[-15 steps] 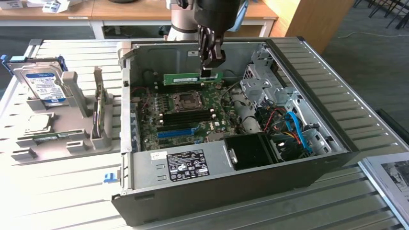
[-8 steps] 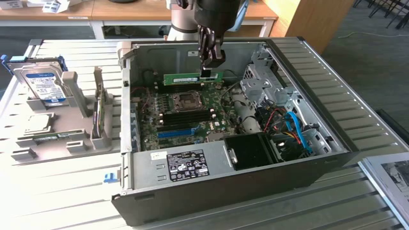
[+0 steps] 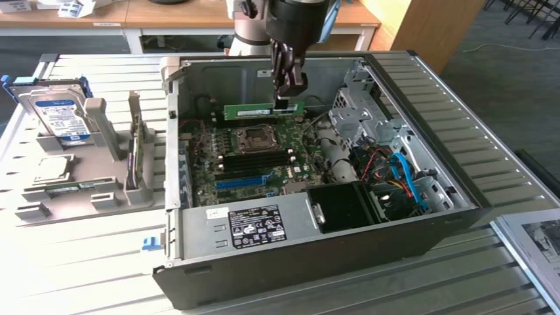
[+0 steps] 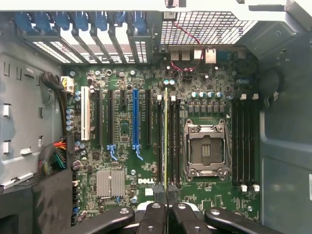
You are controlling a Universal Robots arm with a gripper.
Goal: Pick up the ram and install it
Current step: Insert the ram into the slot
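The ram [image 3: 262, 110], a long green stick with black chips, hangs level over the open computer case [image 3: 455, 177], and my gripper [image 3: 286, 98] is shut on its upper edge near one end. In the wrist view the ram [image 4: 165, 141] is seen edge-on as a thin line running away from my gripper [image 4: 165, 212]. It lies over the black memory slots [image 4: 174, 146] beside the empty processor socket [image 4: 205, 151] on the green motherboard [image 4: 122, 195], still well above the board.
Another bank of memory slots [image 4: 246, 141] lies on the socket's far side. A grey holder [image 3: 88, 190] at the exterior view's left carries a hard drive [image 3: 57, 115] and a silver chip [image 3: 52, 169]. Blue cables [image 3: 407, 177], a black fan shroud [image 3: 345, 207] and drive cages [image 3: 363, 105] crowd the case.
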